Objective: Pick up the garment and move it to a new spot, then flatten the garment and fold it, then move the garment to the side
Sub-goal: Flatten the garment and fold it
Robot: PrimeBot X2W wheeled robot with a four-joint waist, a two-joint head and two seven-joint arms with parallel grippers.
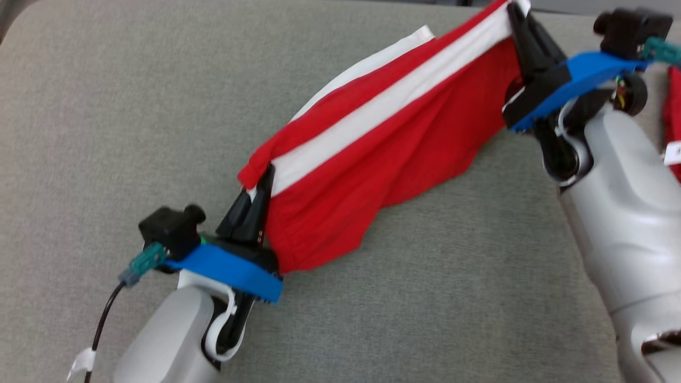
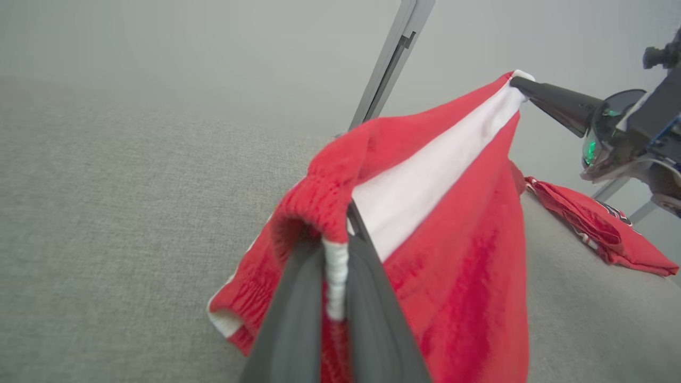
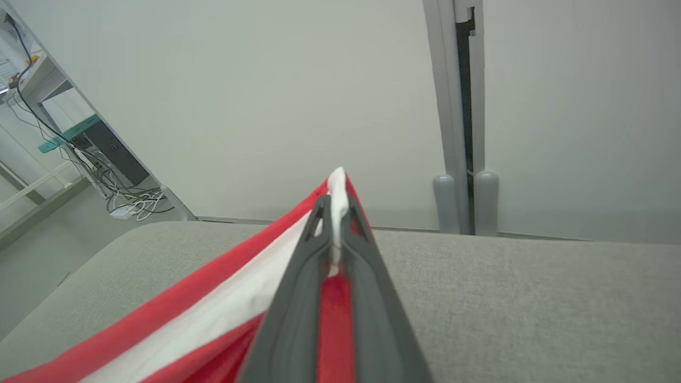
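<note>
You have the garment (image 1: 383, 159) stretched in the air over the grey cushion (image 1: 106, 133). Your left gripper (image 1: 264, 181) is clamped on its near end and your right gripper (image 1: 515, 13) on its far end, both pinching the white stripe.

The soft red fabric garment (image 1: 340, 213) bears one broad white stripe; the woven cloth-covered tabletop (image 1: 106, 106) is plain pale grey; another crumpled cloth (image 2: 596, 229) is red.

My left tool's (image 1: 265, 181) fingertips are hiding under the red-and-white fabric garment (image 1: 372, 159); the right edge is cutting off a second red folded cloth (image 1: 673, 122).
</note>
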